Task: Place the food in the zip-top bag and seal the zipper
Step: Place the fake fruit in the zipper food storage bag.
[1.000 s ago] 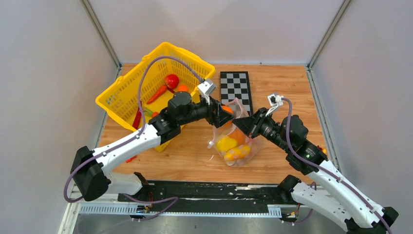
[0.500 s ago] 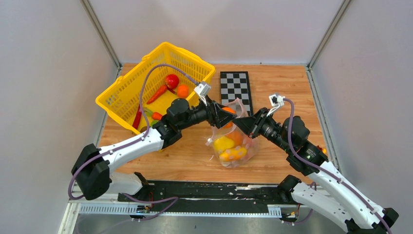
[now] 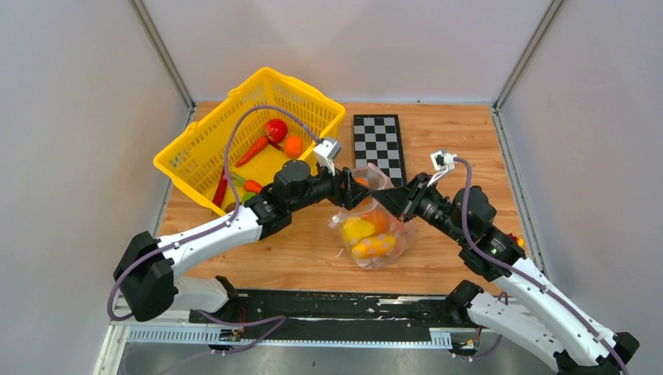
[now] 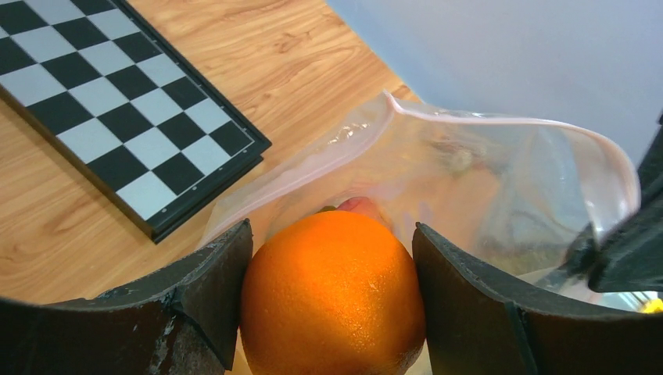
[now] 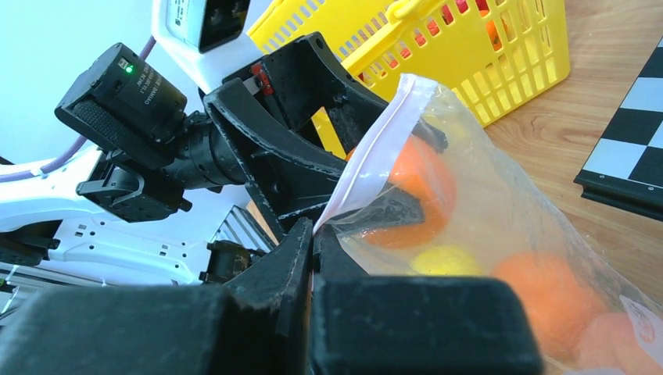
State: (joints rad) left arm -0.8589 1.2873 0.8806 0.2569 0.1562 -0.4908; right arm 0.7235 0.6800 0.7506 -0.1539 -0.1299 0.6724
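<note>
At centre frame, the left gripper [image 4: 330, 238] clasps a toy orange [image 4: 332, 301] just inside the mouth of the zip-top bag [image 3: 375, 228], already loaded with yellow and orange food [image 3: 361, 233], while the right gripper [image 5: 313, 242] pinches the rim, the zipper [image 5: 367, 156] not yet sealed

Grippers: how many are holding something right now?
2. The left gripper holds an orange at the zip-top bag mouth; the right gripper is pinched shut on the zipper edge.
</note>
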